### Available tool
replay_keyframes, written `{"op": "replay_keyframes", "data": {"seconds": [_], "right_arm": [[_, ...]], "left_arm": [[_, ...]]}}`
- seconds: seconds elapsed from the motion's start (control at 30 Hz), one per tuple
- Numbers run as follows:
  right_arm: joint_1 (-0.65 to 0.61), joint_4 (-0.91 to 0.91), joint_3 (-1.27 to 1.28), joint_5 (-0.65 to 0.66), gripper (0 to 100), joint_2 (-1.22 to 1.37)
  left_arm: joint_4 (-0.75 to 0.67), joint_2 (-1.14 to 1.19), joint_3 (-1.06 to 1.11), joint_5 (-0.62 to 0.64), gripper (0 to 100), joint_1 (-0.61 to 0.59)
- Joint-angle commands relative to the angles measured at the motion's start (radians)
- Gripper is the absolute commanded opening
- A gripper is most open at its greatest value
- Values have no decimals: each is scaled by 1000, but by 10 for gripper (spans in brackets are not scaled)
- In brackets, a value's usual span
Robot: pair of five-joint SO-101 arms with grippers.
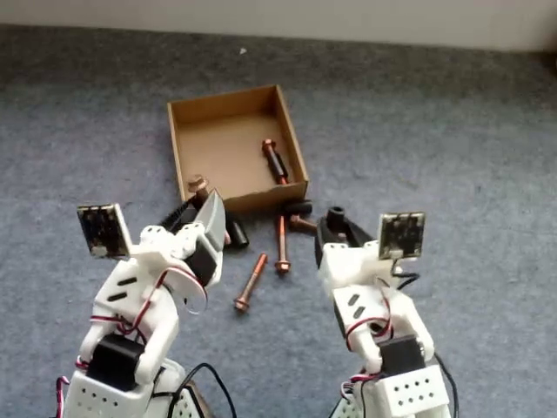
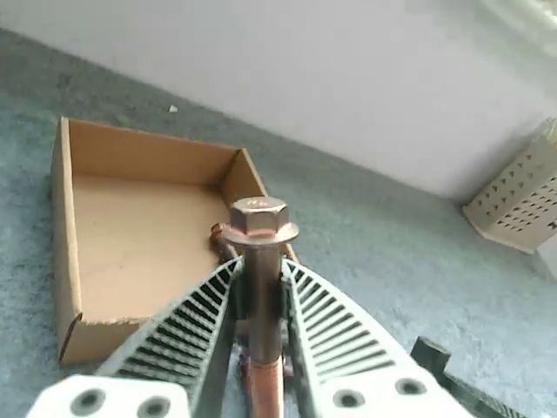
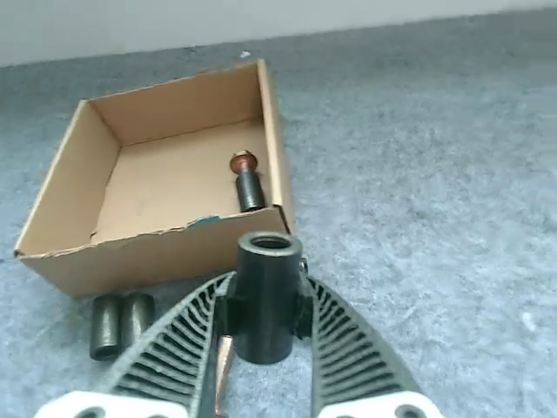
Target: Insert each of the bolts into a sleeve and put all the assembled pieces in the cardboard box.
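My left gripper (image 1: 202,200) is shut on a copper bolt (image 2: 261,228), held upright with its hex head (image 1: 197,184) up, just in front of the cardboard box (image 1: 178,144). My right gripper (image 1: 335,226) is shut on a black sleeve (image 3: 266,305), bore upward, right of the box's near corner. Inside the box (image 3: 61,200) lies one bolt seated in a sleeve (image 1: 275,162), also seen as the assembled piece (image 3: 247,183). Three loose bolts (image 1: 282,244) (image 1: 251,282) lie on the carpet between the arms.
Two spare black sleeves (image 3: 120,320) lie side by side by the box's front wall, and another sleeve (image 1: 236,234) rests by the box's near right corner. Grey carpet surrounds everything. A white perforated object (image 2: 522,205) stands far off by the wall.
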Motion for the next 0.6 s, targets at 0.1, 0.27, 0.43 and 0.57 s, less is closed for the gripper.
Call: {"op": "replay_keyframes", "data": {"seconds": [0.1,0.27,0.43,0.57], "right_arm": [[-120,1,99,172,5,-219],[-202,-4,151,224,5,-216],[-271,-4,151,279,5,-223],[-312,-4,160,324,5,-223]], "left_arm": [[-94,-179,25,-25,6,12],[-112,-170,27,-25,6,35],[-112,-170,21,-25,6,133],[-112,-170,18,-26,6,180]]}}
